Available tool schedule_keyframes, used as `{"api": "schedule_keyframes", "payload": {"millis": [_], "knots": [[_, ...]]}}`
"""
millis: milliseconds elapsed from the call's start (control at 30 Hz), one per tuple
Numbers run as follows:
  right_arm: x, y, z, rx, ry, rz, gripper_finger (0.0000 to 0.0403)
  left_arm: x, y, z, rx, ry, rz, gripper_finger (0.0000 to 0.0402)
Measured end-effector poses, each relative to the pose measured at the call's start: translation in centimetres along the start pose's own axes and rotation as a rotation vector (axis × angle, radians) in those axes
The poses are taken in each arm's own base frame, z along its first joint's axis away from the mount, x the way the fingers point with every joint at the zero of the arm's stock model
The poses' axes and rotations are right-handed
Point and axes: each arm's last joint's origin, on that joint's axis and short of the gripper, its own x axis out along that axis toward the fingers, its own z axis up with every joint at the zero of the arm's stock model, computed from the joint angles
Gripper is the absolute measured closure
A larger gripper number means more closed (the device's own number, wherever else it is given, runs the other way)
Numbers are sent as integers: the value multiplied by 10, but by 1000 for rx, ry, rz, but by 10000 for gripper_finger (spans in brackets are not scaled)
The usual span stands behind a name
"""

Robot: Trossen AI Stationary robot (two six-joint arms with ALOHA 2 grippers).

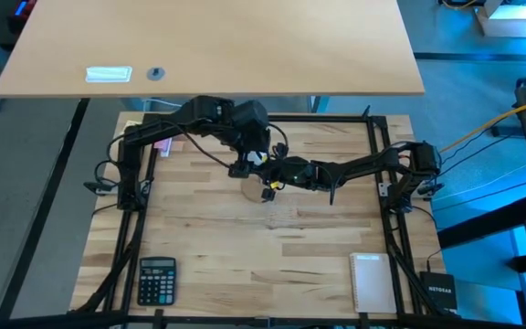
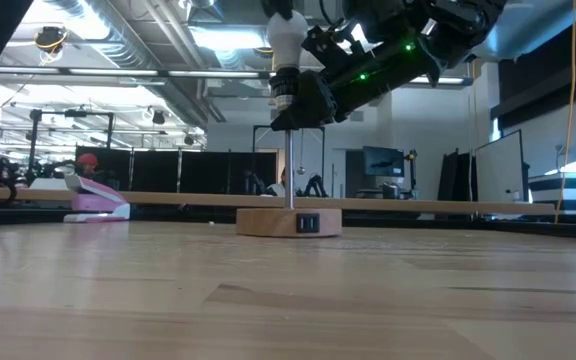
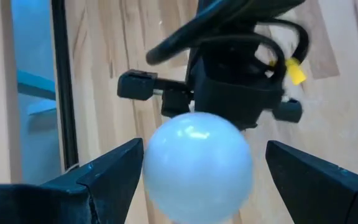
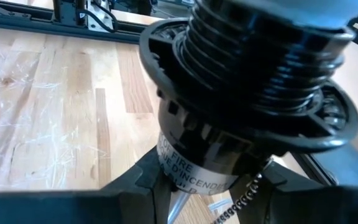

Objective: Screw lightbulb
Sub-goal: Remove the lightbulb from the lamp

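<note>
The white lightbulb (image 2: 284, 40) stands upright with its silvery screw base (image 2: 284, 88) in the top of the black socket (image 2: 290, 108). The socket sits on a thin stem above the round wooden disc base (image 2: 288, 221), which rests on the table. My left gripper (image 3: 204, 149) is open above the lamp, pointing down, with a finger on either side of the bulb's globe (image 3: 197, 165). The gap on one side is clear; whether the other finger touches, I cannot tell. My right gripper (image 2: 306, 105) is shut on the socket. Both grippers meet mid-table in the high view (image 1: 261, 169). My right gripper pinches the black socket's lower body (image 4: 194, 171), below its threaded collar, between its two fingers. It comes from the table's right side, slanting slightly down. The socket stays upright on its stem, with the wooden base on the table.
A calculator (image 1: 157, 280) lies at the near left and a white notepad (image 1: 370, 281) at the near right. A pink object (image 2: 96, 203) lies at the far left. A black metal frame (image 1: 386, 219) borders the table. The near middle is bare wood.
</note>
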Motion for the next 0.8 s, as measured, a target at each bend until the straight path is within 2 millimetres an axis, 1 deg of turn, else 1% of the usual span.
{"api": "schedule_keyframes", "payload": {"millis": [100,233,367,433,500,567,700,800], "knots": [[0,0,0,-7,-1,0,272,12,-2,0,4,46,-30,75],[0,0,0,-12,-1,0,272,15,-4,3,-5,40,-26,84],[0,0,0,-10,0,0,272,17,-2,1,-51,69,5,127],[0,0,0,-7,0,3,272,17,-1,1,-104,69,10,151],[0,0,0,-7,-1,2,272,17,-1,1,-193,68,20,153],[0,0,0,-5,-4,-1,272,17,0,1,-321,70,38,153],[1,-1,1,25,-17,-6,272,17,1,0,-671,71,94,153],[0,-1,2,43,-20,-11,272,17,2,-1,-892,60,111,146]]}}
